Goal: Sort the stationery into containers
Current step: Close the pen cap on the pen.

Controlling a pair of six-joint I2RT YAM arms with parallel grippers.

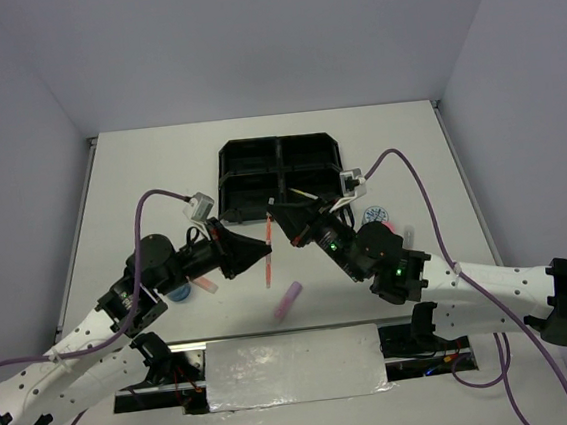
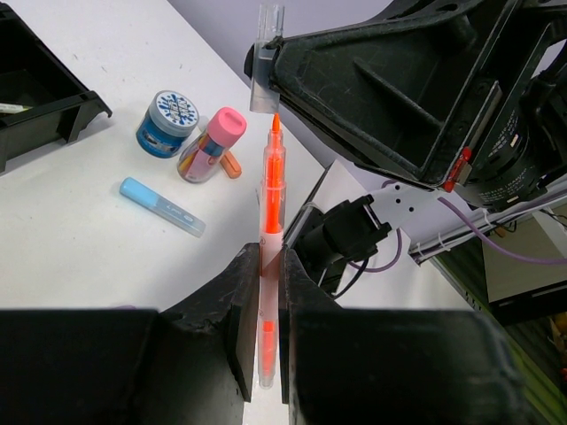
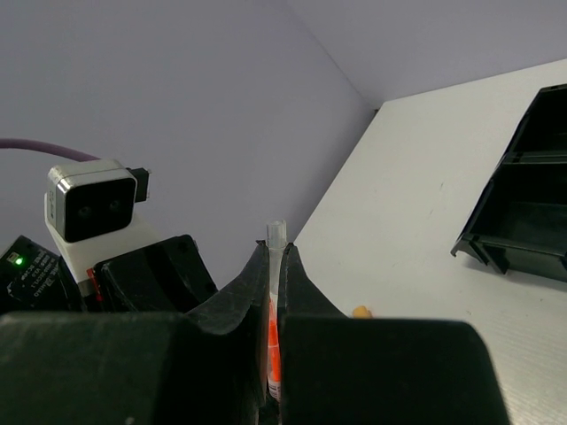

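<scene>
Holding thin orange plastic pen (image 2: 271,204) clamped in left gripper (image 2: 264,292), mid-air, near black plastic four-compartment tray (image 1: 280,173). Pinching small clear plastic cap (image 2: 266,62) in right gripper (image 3: 275,266), just above pen tip. Best: align tip with cap axis, push slowly, grip firmly.
</scene>
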